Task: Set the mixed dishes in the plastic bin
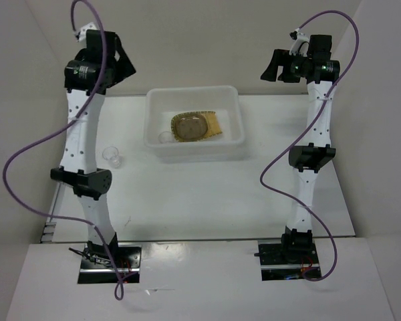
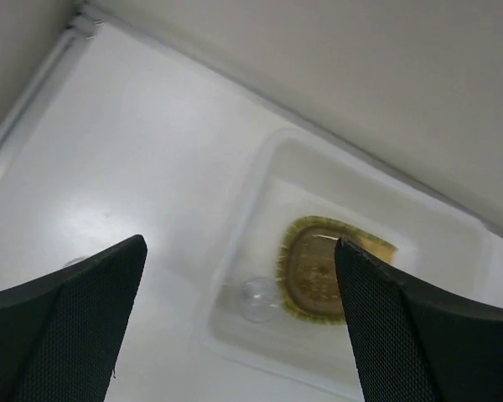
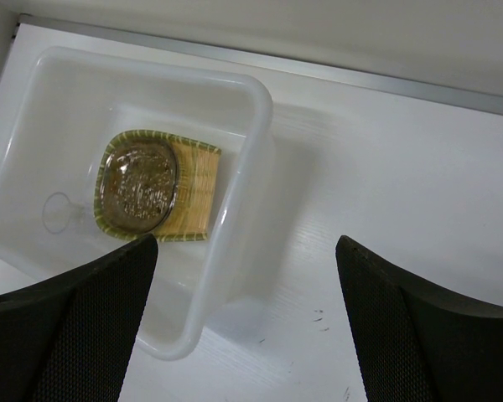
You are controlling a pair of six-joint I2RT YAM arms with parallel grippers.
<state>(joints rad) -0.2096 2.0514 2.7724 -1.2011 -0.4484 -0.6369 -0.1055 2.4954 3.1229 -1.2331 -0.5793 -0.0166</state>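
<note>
Top external view is showing a small clear glass cup point(image 1: 111, 157) standing on the table point(image 1: 207, 194), left of the plastic bin point(image 1: 152, 142) where the tan plate point(image 1: 214, 125) is lying. The left gripper point(image 2: 239, 247) is hanging spread and empty, and the cup is sitting on its near side, hard by the left arm. The right gripper point(image 3: 247, 243), also spread and empty, is hanging well apart from the cup.

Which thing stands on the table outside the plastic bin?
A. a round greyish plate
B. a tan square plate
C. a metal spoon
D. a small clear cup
D: in the top view a small clear cup stands on the table to the left of the plastic bin, while the tan plate lies inside the bin.
</note>
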